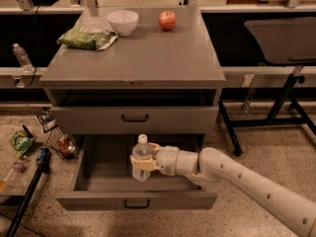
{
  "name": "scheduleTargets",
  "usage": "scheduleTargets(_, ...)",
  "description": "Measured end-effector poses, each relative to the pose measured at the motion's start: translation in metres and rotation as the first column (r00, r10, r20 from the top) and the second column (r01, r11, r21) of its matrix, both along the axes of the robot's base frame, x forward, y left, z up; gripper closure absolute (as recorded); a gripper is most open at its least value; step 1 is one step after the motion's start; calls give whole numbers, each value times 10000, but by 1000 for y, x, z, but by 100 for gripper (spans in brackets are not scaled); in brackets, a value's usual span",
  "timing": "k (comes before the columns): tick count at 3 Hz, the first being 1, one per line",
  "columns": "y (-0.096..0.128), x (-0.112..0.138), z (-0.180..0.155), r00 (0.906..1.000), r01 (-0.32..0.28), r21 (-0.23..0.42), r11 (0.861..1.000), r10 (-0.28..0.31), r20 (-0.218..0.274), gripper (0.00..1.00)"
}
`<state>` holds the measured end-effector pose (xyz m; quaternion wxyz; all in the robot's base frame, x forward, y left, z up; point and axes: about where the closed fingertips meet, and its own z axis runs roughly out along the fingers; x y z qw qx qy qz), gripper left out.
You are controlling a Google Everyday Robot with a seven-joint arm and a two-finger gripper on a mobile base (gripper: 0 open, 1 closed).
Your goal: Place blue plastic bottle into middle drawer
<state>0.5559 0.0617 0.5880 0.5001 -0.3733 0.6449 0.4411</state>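
My gripper (139,163) is closed around the blue plastic bottle (142,149). Its pale fingers clasp the bottle at about the middle of its body, under the white cap. The bottle stands upright and is inside the opening of the middle drawer (173,200), which is pulled out wide. It is near the centre, a little toward the front. I cannot tell if its base already touches the drawer floor.

This is the main risk, I think. If I let go while the base is above the floor, the tall bottle may tip and roll against a wall. My fingers may also catch it and push it over when I pull back. My arm passes over the drawer's right front corner and could bump it.

The closed drawer (134,118) just above is near the cap.

On the bottle label I can read no writing or brand.
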Motion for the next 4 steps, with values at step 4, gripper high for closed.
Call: scheduleTargets(4, 30, 38, -96, 9728, -1806, -387, 9828, 1843, 1401, 75)
